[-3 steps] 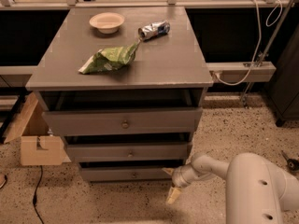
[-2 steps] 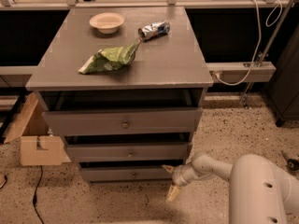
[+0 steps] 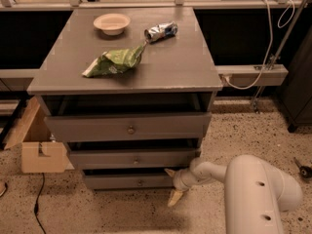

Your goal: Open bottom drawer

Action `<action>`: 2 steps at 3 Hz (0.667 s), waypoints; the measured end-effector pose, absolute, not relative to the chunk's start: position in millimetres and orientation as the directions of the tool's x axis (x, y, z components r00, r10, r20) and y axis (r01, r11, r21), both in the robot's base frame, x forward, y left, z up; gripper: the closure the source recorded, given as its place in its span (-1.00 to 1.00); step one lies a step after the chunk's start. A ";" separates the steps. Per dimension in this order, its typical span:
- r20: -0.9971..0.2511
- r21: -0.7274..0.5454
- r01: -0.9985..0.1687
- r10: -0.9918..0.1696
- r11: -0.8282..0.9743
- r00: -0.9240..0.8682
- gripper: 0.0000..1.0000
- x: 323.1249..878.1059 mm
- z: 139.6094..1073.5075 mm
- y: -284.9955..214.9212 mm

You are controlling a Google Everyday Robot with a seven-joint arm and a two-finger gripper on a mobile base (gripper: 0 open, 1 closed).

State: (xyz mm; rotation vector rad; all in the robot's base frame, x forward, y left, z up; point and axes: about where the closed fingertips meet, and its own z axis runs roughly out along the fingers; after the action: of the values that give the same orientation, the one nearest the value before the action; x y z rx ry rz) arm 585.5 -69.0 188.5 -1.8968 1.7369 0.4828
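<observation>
The grey cabinet [image 3: 126,67] has three drawers. The bottom drawer [image 3: 117,181] is the lowest, narrowest front, with a small round knob [image 3: 140,182] at its centre. My gripper [image 3: 172,185] is low by the floor at that drawer's right end. It is open, with one tan fingertip [image 3: 169,171] at the drawer's upper right corner and the other [image 3: 174,198] below, near the floor. It holds nothing. My white arm [image 3: 253,189] comes in from the lower right.
On the cabinet top lie a white bowl [image 3: 111,23], a crushed can [image 3: 161,31] and a green chip bag [image 3: 114,62]. A cardboard box [image 3: 36,150] stands on the floor to the left. A cable [image 3: 38,199] runs over the speckled floor.
My gripper has shifted slightly left, closer to the bottom drawer's right end. The drawers have not visibly moved.
</observation>
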 end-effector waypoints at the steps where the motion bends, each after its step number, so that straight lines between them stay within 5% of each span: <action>1: -0.567 -0.137 -0.989 -0.814 -0.054 0.123 -1.00 596.0 174.7 -59.0; 2: -0.566 -0.116 -0.991 -0.814 -0.073 0.127 -1.00 604.3 157.5 -47.0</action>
State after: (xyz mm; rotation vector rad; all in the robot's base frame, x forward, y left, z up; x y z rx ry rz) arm 604.3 -47.0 157.5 -1.9393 1.7364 0.4935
